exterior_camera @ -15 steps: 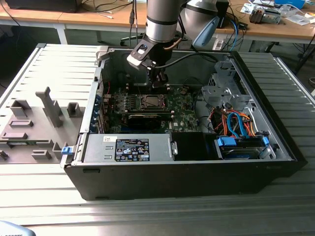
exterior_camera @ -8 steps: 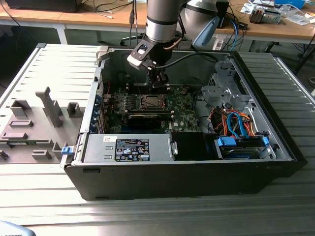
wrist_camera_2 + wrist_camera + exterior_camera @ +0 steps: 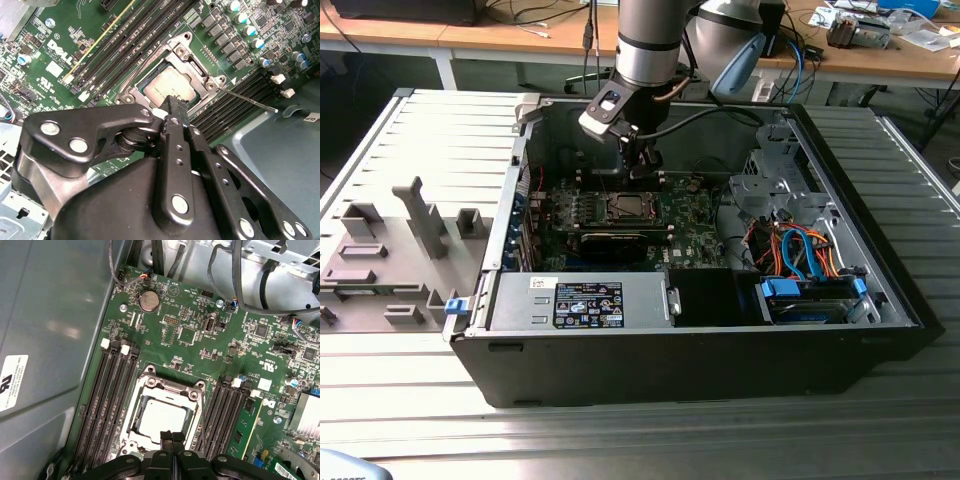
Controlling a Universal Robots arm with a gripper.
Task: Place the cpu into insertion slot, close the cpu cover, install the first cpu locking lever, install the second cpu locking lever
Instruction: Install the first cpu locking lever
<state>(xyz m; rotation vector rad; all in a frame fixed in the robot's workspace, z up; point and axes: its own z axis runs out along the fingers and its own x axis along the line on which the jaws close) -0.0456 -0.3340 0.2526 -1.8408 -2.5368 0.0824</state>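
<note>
My gripper (image 3: 172,438) is shut, its two black fingers pressed together with nothing between them. It hovers just above one edge of the insertion slot (image 3: 625,208) on the green motherboard inside the open computer case. The cpu (image 3: 161,422), a flat silver-grey square, lies in the slot. The cpu cover (image 3: 171,386), a silver frame, lies flat around it, and the chip top shows through its cut-out. In the second wrist view the gripper (image 3: 172,102) points at the cpu (image 3: 172,87), and a thin silver locking lever (image 3: 250,101) sticks out sideways from the slot's corner.
Long black memory connectors (image 3: 107,400) run along both sides of the slot. A black card (image 3: 615,238) stands in front of the slot. The case wall (image 3: 50,315) is close by, and cables (image 3: 800,250) and a drive cage fill the exterior view's right.
</note>
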